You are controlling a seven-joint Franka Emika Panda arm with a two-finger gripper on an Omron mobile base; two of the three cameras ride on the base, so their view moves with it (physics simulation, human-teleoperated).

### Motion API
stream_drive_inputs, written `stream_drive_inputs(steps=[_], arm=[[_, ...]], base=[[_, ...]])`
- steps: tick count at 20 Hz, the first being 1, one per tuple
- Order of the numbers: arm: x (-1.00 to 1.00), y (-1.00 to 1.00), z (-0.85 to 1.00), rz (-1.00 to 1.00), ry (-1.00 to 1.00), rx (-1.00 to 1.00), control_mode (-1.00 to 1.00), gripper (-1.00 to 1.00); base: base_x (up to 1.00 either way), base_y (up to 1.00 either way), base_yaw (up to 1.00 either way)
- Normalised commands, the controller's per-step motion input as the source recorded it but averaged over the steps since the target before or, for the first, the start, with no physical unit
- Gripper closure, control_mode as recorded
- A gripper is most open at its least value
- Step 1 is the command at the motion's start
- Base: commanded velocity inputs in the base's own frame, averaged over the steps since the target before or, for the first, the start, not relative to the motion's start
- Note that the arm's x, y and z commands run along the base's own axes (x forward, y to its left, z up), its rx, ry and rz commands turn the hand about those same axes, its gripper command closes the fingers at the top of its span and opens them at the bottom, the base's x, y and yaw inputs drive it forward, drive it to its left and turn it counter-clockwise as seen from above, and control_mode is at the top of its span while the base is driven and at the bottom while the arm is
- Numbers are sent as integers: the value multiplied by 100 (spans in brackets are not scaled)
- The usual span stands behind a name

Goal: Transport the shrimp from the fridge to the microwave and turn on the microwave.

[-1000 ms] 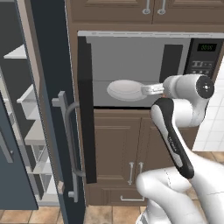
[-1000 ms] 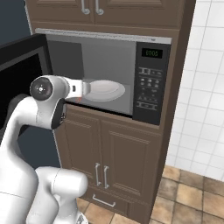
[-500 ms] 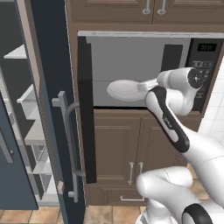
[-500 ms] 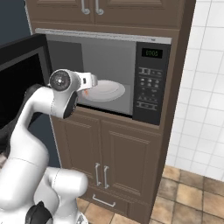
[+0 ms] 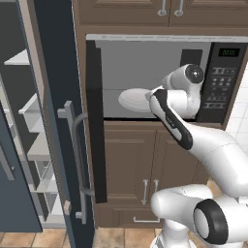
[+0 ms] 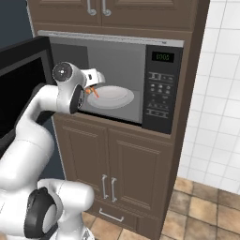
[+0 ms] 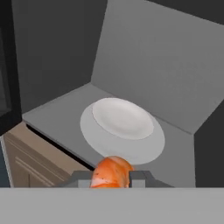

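One shrimp (image 7: 112, 172), orange and curled, sits pinched between the two dark finger tips of the gripper (image 7: 112, 177), whose jaws stand narrow and closed on it. In the right base view the shrimp (image 6: 94, 91) shows as an orange sliver at the gripper (image 6: 95, 88), held at the mouth of the microwave (image 6: 161, 89), just above the near left edge of the white plate (image 6: 111, 97). From the hand view, the plate (image 7: 122, 124) lies just beyond the shrimp on the grey cavity floor, apart from the grey walls behind it.

Around this, the microwave door (image 5: 96, 121) stands swung open to the left, seen edge-on in the left base view, and the keypad with its green display (image 6: 164, 57) sits on the right side of the oven. Brown wooden cabinets (image 6: 136, 178) lie below and above the microwave. Further left, the fridge (image 5: 53, 116) stands with its dark door open, grey bar handle (image 5: 72, 160) facing out, pale grey shelves (image 5: 38, 145) visible inside.
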Motion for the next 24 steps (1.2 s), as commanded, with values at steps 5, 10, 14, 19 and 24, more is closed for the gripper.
stream_drive_inputs(steps=[5, 10, 14, 19, 24], arm=[[34, 0, -28, 0, 5, -8, -100, 100], [36, 0, -28, 0, 8, -2, -100, 100], [38, 0, -17, 1, 0, 0, -100, 100], [37, 0, -12, 2, 0, 0, -100, 100], [41, 0, -15, 1, 0, 0, -100, 100]], base=[[0, 0, 0], [0, 0, 0], [0, 0, 0], [0, 0, 0], [0, 0, 0]])
